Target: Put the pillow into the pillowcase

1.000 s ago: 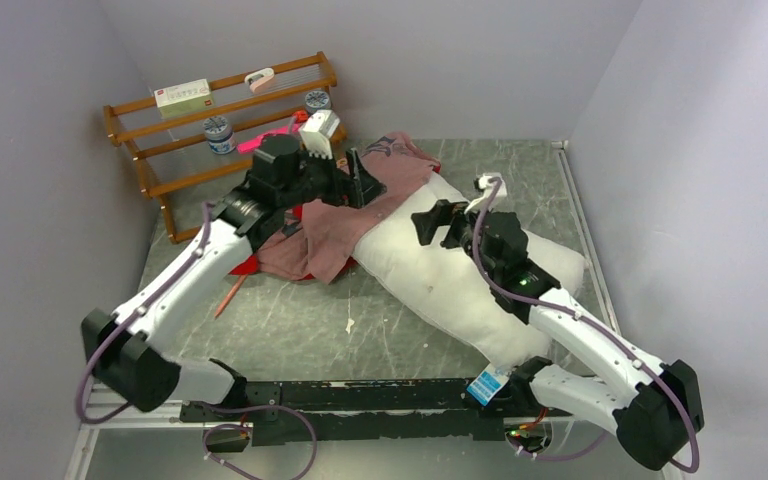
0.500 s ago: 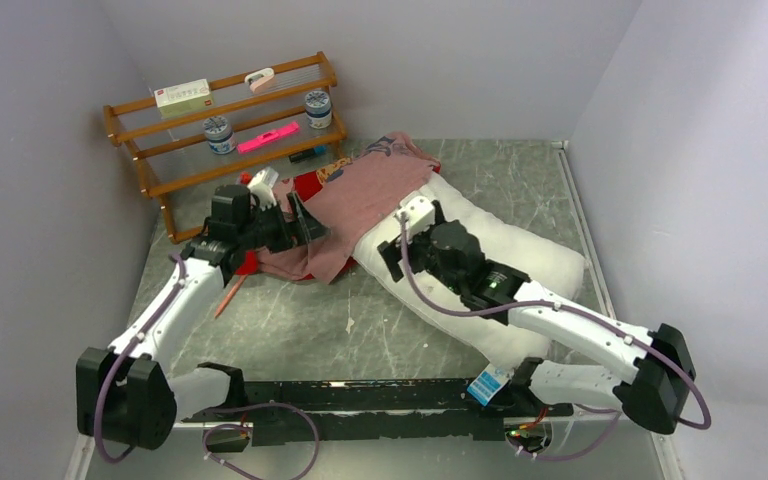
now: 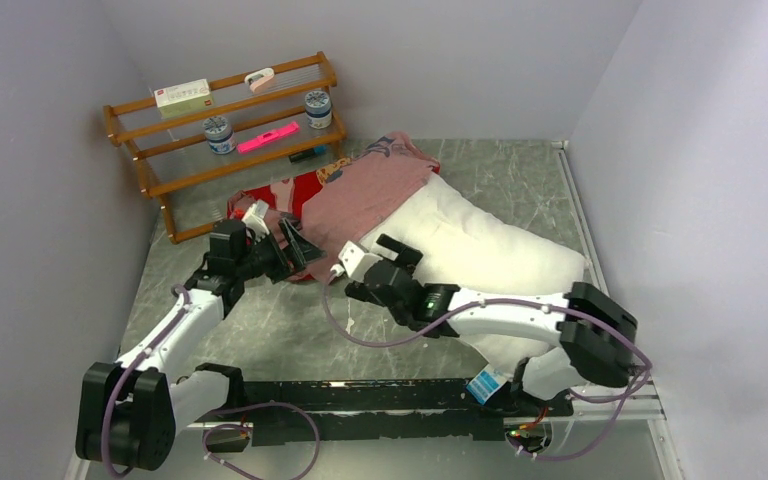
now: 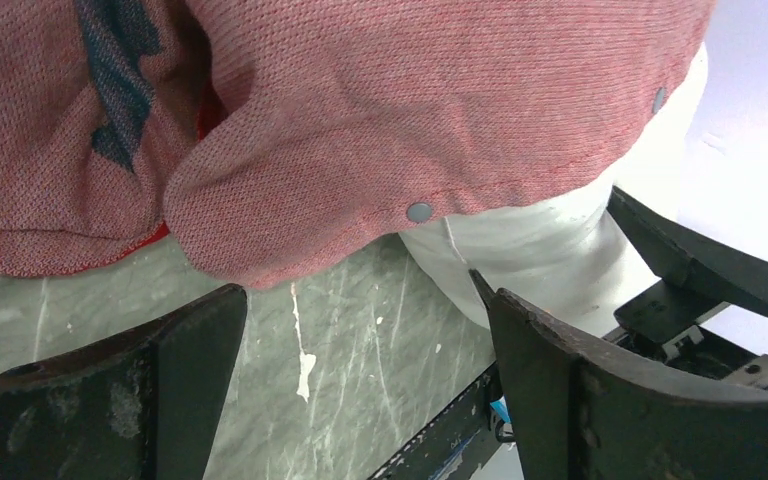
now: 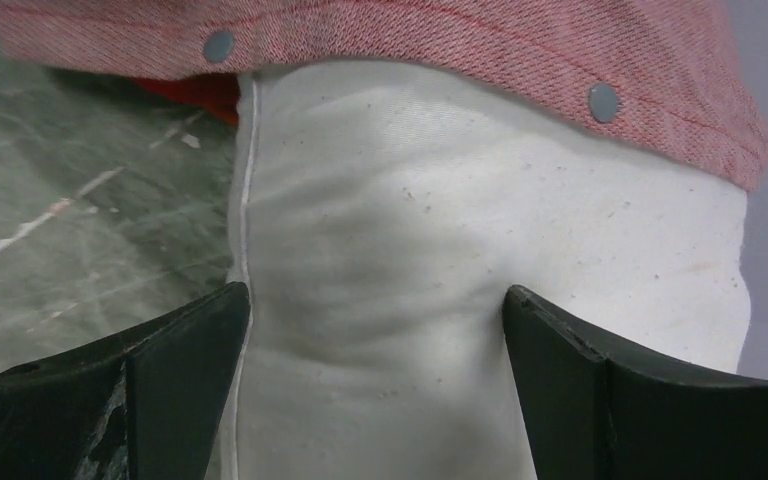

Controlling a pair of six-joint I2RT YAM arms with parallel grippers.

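The white pillow (image 3: 490,250) lies slantwise on the table, its far-left end under the pillowcase (image 3: 360,190), which shows its paler pink reverse and a red printed part at the left. My left gripper (image 3: 300,245) is open and empty, low by the pillowcase's near-left edge. In the left wrist view its jaws (image 4: 360,340) frame bare table below the pink hem (image 4: 410,100) and the pillow (image 4: 530,250). My right gripper (image 3: 385,270) is open at the pillow's near-left end. In the right wrist view its jaws (image 5: 375,330) straddle the pillow (image 5: 460,250) just below the snap-studded hem (image 5: 460,40).
A wooden rack (image 3: 220,120) with jars, a pink item and a box stands at the back left, close behind the pillowcase. Grey walls close in on the left, back and right. A blue-and-white tag (image 3: 487,385) hangs at the front rail.
Both arms have come down and back toward me. The left gripper left the top of the pillowcase for its near-left edge. The right gripper dropped from above the pillow to its left end.
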